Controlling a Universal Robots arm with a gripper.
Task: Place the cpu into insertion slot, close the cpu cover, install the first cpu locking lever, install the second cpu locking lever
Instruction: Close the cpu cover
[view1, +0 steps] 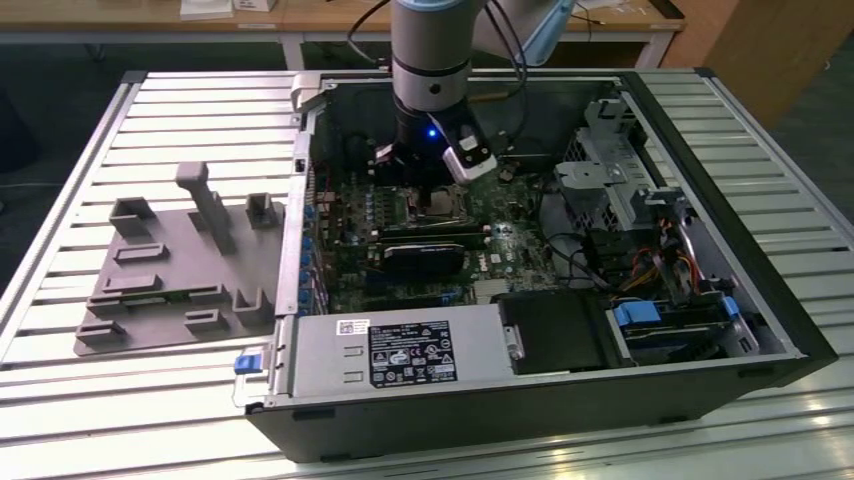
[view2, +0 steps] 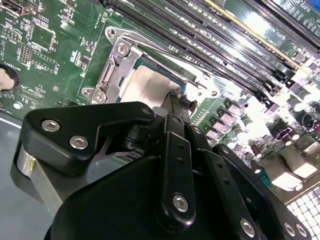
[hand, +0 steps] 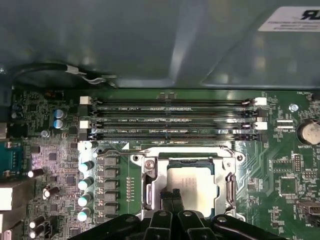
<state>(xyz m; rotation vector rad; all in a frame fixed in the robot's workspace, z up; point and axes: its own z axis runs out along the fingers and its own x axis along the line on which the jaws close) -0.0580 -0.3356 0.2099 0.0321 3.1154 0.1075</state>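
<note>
Fingers (hand: 167, 202) pinched narrow, nothing visible between them, tips low over one edge of the cpu (hand: 195, 192). Cpu lies flat in the insertion slot (view1: 437, 205), metal top up. It's square, so no long axis; edges run parallel to the memory slots (hand: 170, 120). Cpu cover (hand: 148, 175) looks down around it, levers unclear. My read: press straight down on the frame, not the chip, no side drag. Slot sits toward the far side of the open case (view1: 787, 325) on the slatted surface (view1: 107, 150).

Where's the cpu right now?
In both wrist views the cpu sits in the insertion slot on the green board, beside the long memory slots, with the tool tip at its edge.
</note>
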